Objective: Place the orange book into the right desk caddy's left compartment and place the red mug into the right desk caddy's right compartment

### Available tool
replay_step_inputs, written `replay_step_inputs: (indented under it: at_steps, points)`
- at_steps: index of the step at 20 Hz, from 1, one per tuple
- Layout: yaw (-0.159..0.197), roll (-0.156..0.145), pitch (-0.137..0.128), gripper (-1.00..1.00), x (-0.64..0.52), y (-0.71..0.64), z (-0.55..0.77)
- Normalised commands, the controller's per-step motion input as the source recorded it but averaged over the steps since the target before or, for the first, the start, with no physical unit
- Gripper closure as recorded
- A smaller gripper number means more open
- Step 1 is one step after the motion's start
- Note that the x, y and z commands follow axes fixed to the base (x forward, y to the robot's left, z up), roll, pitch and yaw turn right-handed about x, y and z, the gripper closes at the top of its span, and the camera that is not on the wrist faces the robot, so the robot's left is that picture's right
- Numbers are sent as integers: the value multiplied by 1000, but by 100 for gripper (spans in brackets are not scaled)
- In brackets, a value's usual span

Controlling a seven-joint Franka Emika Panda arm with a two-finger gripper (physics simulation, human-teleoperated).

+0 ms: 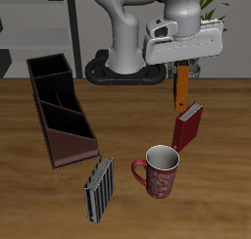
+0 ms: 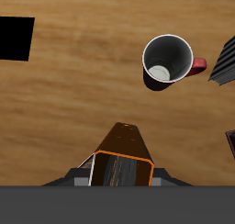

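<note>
My gripper (image 1: 182, 74) is shut on the orange book (image 1: 182, 89), which hangs upright from it well above the table. In the wrist view the orange book (image 2: 124, 145) fills the space between the fingers of the gripper (image 2: 124, 175). The red mug (image 1: 160, 170) stands upright nearer the table's front edge, handle toward the striped book; the wrist view shows the mug (image 2: 168, 62) from above, nothing in it. The right desk caddy (image 1: 59, 106) lies far across the table. Its left compartment (image 1: 74, 145) is at the sloped near end and its right compartment (image 1: 46, 70) at the far end; both hold nothing.
A dark red book (image 1: 188, 127) stands on edge right under the hanging orange book. A grey-and-black striped book (image 1: 98, 189) stands near the front edge, between mug and caddy, and shows as the striped book (image 2: 224, 61) in the wrist view. The robot base (image 1: 127, 62) is behind.
</note>
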Motion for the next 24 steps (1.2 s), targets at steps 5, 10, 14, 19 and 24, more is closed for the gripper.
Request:
replay_step_inputs:
  at_steps: [5,10,14,19,24]
  points:
    - [-5,-1,-5,100,-206,-438,269]
    - [0,-6,3,100,-77,-513,135]
    - [-12,0,22,100,21,-424,62]
    - [-16,-39,5,100,6,-494,40]
    - [-26,-44,3,100,6,-455,87]
